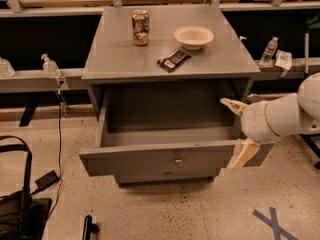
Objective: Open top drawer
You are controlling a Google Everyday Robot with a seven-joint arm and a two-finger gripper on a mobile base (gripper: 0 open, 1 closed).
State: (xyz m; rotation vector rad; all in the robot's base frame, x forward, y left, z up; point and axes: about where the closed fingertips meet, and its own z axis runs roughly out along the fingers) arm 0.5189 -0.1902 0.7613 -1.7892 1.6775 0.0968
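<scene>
Grey metal top drawer (145,161) sits pulled well out of the cabinet (120,59), knob (178,161) facing us. The gripper (228,134) is at the drawer's right end, its cream fingers (244,154) spread wide apart and not clamped on anything. It hides that corner, so I can't tell if they touch. The arm (290,116) is cut off at the right edge. The lower drawer front (165,174) barely peeks out underneath.
</scene>
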